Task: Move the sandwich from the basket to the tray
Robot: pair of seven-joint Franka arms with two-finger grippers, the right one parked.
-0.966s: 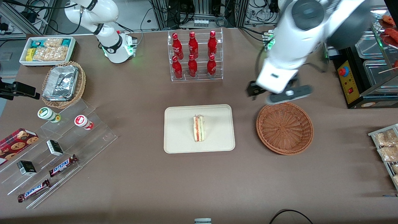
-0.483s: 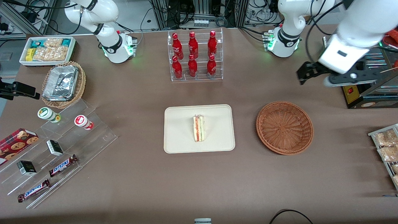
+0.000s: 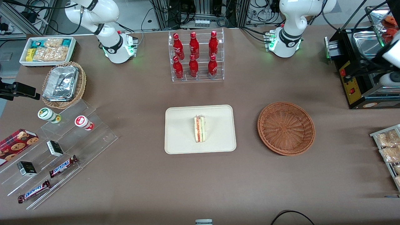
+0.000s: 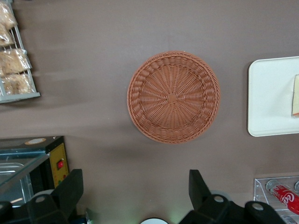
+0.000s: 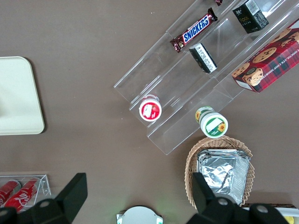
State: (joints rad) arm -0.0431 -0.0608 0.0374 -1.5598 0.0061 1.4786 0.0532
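The sandwich (image 3: 200, 128), a white wedge with orange and green layers, lies on the cream tray (image 3: 178, 132) near its middle. The reddish-brown wicker basket (image 3: 286, 128) stands beside the tray, toward the working arm's end, with nothing in it. My gripper (image 4: 134, 189) hangs high over the bare table, farther from the front camera than the basket, open with nothing between its black fingers (image 4: 70, 185). The wrist view looks down on the basket (image 4: 173, 96), the tray's corner (image 4: 268, 100) and an edge of the sandwich (image 4: 295, 95). In the front view the arm's white wrist (image 3: 393, 54) shows at the frame's edge.
A clear rack of red bottles (image 3: 195, 56) stands farther back than the tray. A black machine with a red button (image 3: 351, 82) and a wire rack of snack packets (image 3: 387, 147) sit at the working arm's end. The foil basket (image 3: 64, 84) and acrylic snack steps (image 3: 62, 150) are at the parked arm's end.
My arm has swung away from over the basket's rim toward the working arm's end of the table, almost leaving the front view. The sandwich, tray and basket have not moved.
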